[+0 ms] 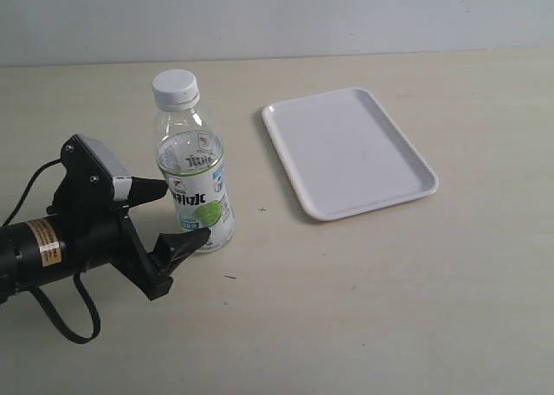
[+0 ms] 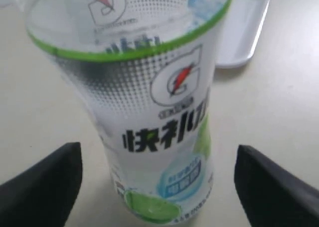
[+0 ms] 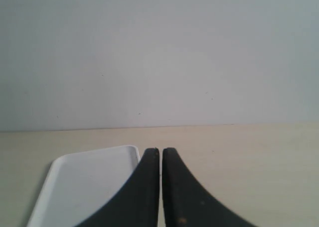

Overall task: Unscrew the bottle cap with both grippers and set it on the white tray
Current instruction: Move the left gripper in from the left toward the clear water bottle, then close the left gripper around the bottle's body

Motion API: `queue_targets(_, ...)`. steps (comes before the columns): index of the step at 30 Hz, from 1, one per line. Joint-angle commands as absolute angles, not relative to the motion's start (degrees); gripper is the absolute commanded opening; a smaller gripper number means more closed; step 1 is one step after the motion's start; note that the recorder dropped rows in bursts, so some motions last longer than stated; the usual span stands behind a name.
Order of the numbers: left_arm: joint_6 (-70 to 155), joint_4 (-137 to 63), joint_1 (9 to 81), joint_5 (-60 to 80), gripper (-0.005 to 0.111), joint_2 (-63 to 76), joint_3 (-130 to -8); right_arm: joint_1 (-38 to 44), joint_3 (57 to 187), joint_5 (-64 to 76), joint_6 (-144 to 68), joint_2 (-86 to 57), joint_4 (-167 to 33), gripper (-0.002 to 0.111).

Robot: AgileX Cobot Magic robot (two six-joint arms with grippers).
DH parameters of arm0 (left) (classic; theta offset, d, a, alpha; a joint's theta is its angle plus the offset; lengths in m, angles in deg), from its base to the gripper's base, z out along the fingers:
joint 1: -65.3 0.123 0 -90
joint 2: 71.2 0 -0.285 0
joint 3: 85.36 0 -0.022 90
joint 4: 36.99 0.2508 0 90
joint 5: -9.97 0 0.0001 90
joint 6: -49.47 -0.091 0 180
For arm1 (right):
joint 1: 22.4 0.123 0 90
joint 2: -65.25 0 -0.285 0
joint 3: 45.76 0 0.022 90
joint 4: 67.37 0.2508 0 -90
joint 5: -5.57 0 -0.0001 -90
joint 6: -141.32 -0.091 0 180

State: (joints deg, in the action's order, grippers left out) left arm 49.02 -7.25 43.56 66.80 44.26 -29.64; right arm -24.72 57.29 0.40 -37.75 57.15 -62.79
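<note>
The left end effector (image 1: 183,210) stands wide open and empty, its fingers flanking the lower body of the upright bottle (image 1: 192,152). The right end effector (image 3: 160,155) is shut, empty, well away from the white tray (image 3: 84,182).

Glossy clear plastic bottle (image 1: 195,183), ribbed round white plastic cap (image 1: 176,87), smooth rectangular white plastic tray (image 1: 346,152), matt beige tabletop (image 1: 389,308).

Bottle cap (image 1: 176,86): left uncovered; open air is seen above and all round it.
Bottle (image 1: 195,152) lower body: flanked by the spread fingers of the left gripper (image 1: 185,210), a gap kept on each side.
Bottle to white tray (image 1: 346,152): a strip of bare table (image 1: 389,308) is shown.
Table's near edge and right corner: unobstructed.
</note>
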Motion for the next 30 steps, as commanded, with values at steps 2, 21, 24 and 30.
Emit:
queue_targets(2,51.15,-6.79,43.5,68.37,0.08,44.55,-31.12,-25.04,57.02,0.98,-37.42,57.47,-62.58,0.003)
queue_targets(21,53.18,-4.76,43.5,74.4,0.08,55.01,-38.76,-25.04,57.02,0.98,-37.42,57.47,-62.58,0.003)
queue_targets(24,53.18,-4.21,43.5,74.75,0.078,55.13,-38.76,-25.04,57.02,0.98,-37.42,57.47,-62.58,0.003)
queue_targets(30,53.18,-4.21,43.5,74.74,0.031,55.13,-38.76,-25.04,57.02,0.98,-37.42,57.47,-62.58,0.003)
